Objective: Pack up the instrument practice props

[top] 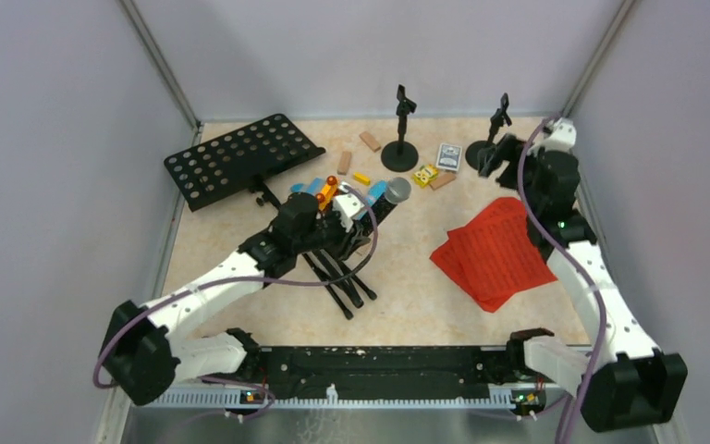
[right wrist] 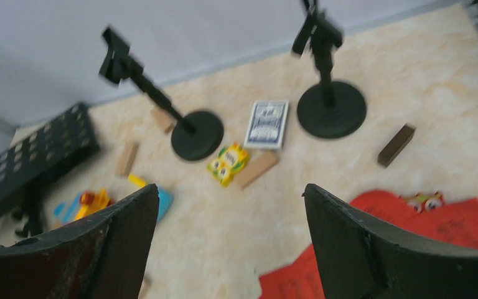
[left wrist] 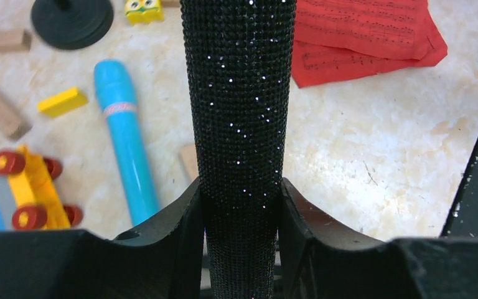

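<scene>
My left gripper (top: 356, 217) (left wrist: 239, 184) is shut on the handle of the black microphone (left wrist: 239, 93). Its silver head (top: 397, 191) points to the back right. The blue microphone (left wrist: 124, 137) lies on the table to the gripper's left. The black hole-punched music desk (top: 240, 159) lies at the back left, its tripod legs (top: 342, 277) partly under my left arm. The red sheet-music pages (top: 499, 252) (right wrist: 448, 230) lie at the right. Two mic holders (right wrist: 197, 134) (right wrist: 331, 109) stand at the back. My right gripper (top: 504, 157) (right wrist: 230, 187) is open and empty, raised near the right-hand holder (top: 495, 129).
Small wooden blocks (top: 371, 141) (right wrist: 396, 144), a blue card deck (top: 449, 155), a yellow owl brick (right wrist: 227, 163), a yellow brick (left wrist: 62, 101) and a colourful toy vehicle (left wrist: 28, 187) lie between the props. A long black tray (top: 379, 365) sits at the near edge. Walls close in on three sides.
</scene>
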{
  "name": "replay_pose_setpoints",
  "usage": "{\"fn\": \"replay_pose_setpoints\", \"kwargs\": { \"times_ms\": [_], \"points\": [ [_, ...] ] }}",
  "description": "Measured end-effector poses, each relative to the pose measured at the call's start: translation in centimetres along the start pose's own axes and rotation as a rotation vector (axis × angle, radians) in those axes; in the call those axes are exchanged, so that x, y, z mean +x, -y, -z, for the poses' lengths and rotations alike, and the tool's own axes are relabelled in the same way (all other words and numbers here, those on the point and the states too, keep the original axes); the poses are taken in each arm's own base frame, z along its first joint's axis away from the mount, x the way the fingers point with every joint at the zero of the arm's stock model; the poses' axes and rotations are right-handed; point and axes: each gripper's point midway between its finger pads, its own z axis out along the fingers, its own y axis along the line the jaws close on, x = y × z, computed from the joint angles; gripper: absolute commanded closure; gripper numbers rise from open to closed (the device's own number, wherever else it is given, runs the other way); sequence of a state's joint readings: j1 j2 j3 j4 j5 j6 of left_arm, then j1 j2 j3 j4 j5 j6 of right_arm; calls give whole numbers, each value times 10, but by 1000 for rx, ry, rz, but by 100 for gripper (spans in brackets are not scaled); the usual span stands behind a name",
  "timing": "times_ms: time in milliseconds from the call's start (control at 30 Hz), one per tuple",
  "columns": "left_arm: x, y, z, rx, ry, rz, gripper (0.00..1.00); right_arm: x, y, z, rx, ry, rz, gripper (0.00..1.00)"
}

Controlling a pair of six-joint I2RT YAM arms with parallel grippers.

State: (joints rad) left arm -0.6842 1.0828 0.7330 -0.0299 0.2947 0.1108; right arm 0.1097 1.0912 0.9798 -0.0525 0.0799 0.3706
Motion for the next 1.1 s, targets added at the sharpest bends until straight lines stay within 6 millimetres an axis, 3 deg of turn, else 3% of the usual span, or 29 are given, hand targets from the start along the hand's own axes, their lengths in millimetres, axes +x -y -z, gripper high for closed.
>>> {"fn": "replay_pose_setpoints", "kwargs": {
  "times_ms": [133,233,300,433,533,633,833,1100],
  "points": [
    [-4,-4,-34,66,-49,-73,100,54,-17,36,-103,-121,1,14],
    [1,-15,-59,72,-94,-116,100,81,-26,64,-181,-192,-3,14],
    [12,-20,-73,72,-134,-130,100,82,-29,81,-216,-189,-10,14],
    [45,-31,-92,64,-238,-127,100,63,-36,111,-282,-113,6,13],
    [79,-37,-100,68,-332,-114,100,55,-36,125,-306,-74,54,12],
    [106,-45,-107,70,-417,-93,100,63,-31,130,-304,-101,102,12],
    [112,-64,-118,52,-462,-74,100,86,-20,137,-294,-164,160,12],
    [115,-82,-111,20,-467,-15,100,106,-9,143,-281,-207,180,12]
  ]
}}
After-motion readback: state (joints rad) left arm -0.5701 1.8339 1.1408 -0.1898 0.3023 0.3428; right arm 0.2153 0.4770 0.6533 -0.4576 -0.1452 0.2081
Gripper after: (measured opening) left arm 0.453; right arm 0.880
